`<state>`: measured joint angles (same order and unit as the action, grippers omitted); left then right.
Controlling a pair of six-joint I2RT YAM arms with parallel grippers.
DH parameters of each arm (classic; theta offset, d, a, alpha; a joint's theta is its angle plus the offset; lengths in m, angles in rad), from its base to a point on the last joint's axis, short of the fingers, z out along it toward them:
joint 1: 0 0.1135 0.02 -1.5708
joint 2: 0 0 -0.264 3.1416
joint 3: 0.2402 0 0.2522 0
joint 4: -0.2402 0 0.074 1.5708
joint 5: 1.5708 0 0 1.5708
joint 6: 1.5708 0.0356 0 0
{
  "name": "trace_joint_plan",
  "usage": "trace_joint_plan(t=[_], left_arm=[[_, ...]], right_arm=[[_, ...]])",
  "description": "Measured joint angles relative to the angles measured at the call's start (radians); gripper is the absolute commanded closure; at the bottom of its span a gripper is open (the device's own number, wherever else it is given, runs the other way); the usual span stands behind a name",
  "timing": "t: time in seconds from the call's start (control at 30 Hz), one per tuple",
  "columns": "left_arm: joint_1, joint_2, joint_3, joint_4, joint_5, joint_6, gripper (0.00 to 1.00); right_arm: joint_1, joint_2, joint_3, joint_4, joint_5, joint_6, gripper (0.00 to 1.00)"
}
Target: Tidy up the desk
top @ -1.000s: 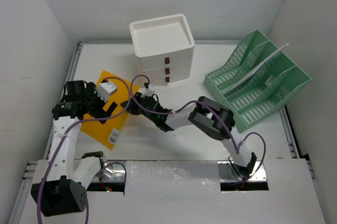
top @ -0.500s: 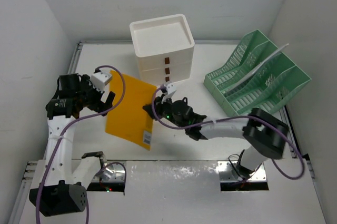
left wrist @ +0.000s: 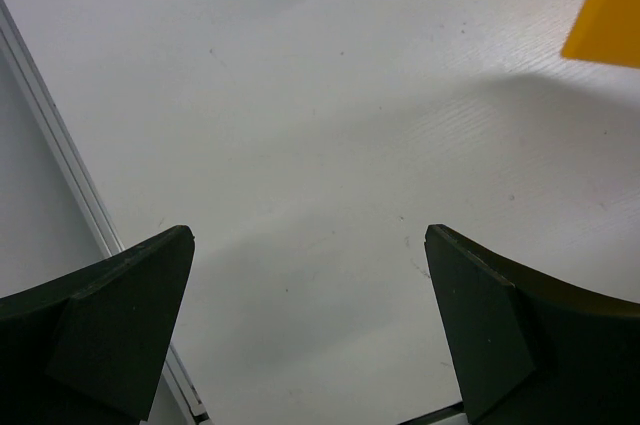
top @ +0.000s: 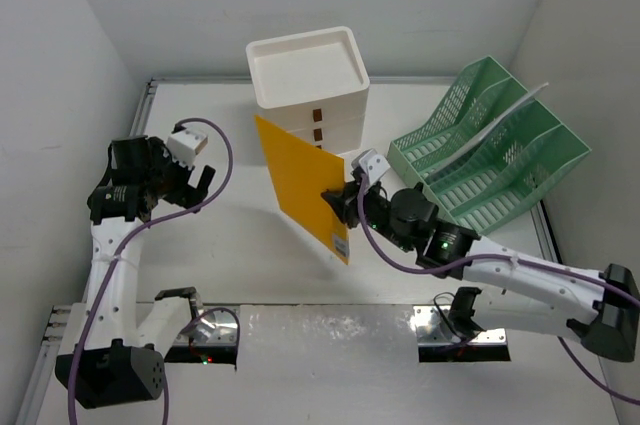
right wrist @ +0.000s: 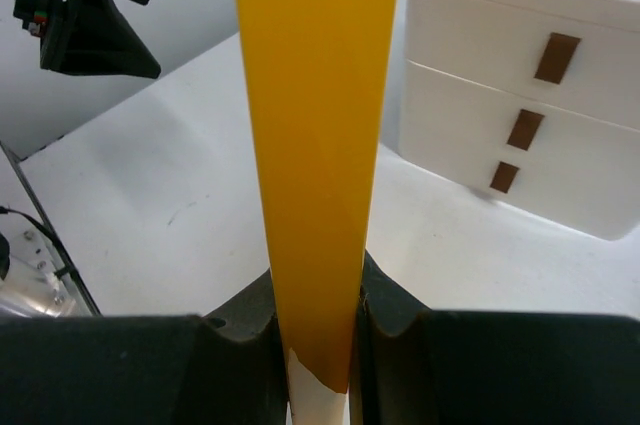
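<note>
The large flat white rectangular desk surface with silver metal rails along its edges is lying under both arms and is carrying everything else.

At the left, the left claw is hanging over a bare part of that surface. Its two dark fingers are standing wide apart with nothing between them. A purple cable is looping above its wrist.

Nearer the middle, the right claw is reaching in from the right, and its fingers are pressing together on a flat yellow padded envelope. The right wrist view is showing the envelope edge-on, rising straight up out of the claw, with a white patch at the gripped end. From above, the envelope is standing on edge and tilting, with a white label near its lower corner. In the left wrist view, one yellow corner is poking in at the upper right and casting a soft shadow on the surface.

Just behind the envelope, a white three-drawer plastic unit with small brown handles is sitting at the far side of the surface.

To its right, a green mesh file rack is sitting near the right rail, holding a white sheet of paper in one of its far slots.
</note>
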<state>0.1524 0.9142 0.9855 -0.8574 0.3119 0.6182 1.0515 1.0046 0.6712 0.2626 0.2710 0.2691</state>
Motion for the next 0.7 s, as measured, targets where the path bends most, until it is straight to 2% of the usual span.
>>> trace_joint_plan(t=[0.23, 0.53, 0.7], left_arm=[[0.000, -0.011, -0.010, 0.002, -0.029, -0.014, 0.00], [0.000, -0.011, -0.011, 0.005, -0.041, -0.024, 0.00], [0.000, 0.000, -0.002, 0.004, -0.039, -0.040, 0.00]], right_arm=[[0.000, -0.118, 0.036, -0.148, 0.010, -0.059, 1.00], [-0.001, -0.103, 0.239, -0.292, 0.019, -0.118, 1.00], [-0.001, -0.038, 0.388, -0.376, 0.000, -0.172, 1.00]])
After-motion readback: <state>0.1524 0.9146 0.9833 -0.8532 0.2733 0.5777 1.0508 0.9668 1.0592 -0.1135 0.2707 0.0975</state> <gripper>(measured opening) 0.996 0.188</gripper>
